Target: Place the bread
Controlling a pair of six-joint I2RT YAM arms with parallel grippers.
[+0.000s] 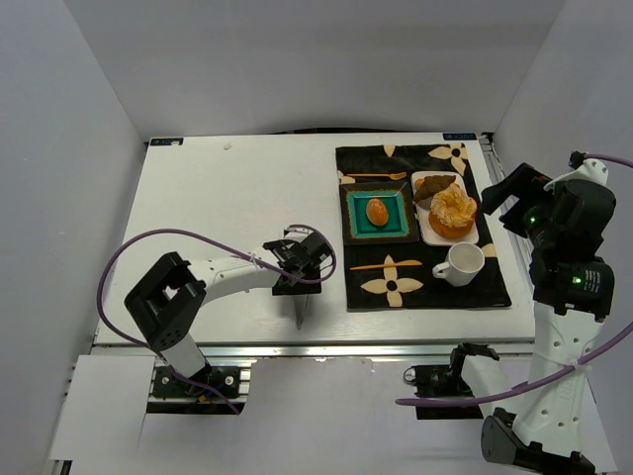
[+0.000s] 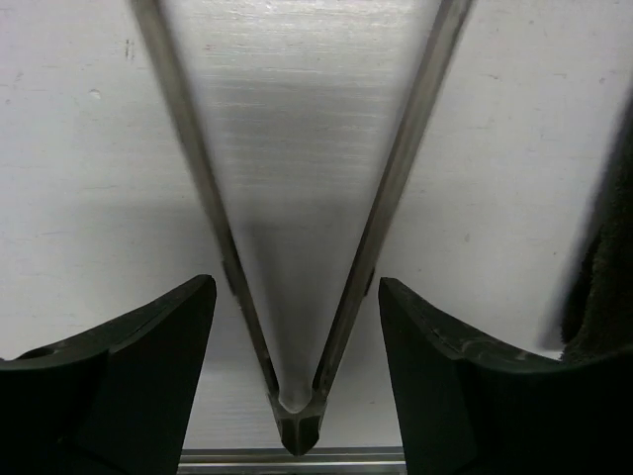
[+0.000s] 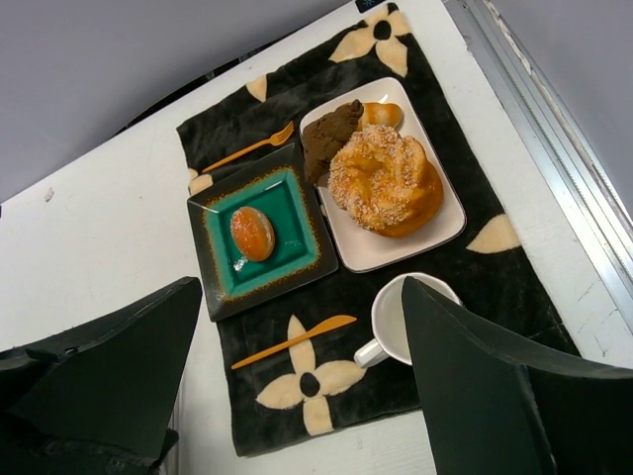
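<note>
The bread (image 1: 377,211), a small glossy orange-brown oval roll, lies in the middle of the teal square plate (image 1: 396,226) on the black mat; it also shows in the right wrist view (image 3: 252,233). My left gripper (image 1: 297,274) hangs low over the bare table near its front edge. Its jaws are open (image 2: 297,292) and stand either side of metal tongs (image 2: 391,198) that stand upright on the table, with a gap on each side. My right gripper (image 1: 502,198) is raised at the right of the mat, open and empty (image 3: 302,297).
A white plate (image 3: 447,230) holds a large swirled pastry (image 3: 386,180) and a dark brown piece (image 3: 328,134). A white mug (image 1: 462,263), an orange fork (image 3: 249,148) and an orange knife (image 3: 294,340) lie on the flowered black mat (image 1: 492,287). The tongs' hinge (image 1: 300,317) is near the table's front rail.
</note>
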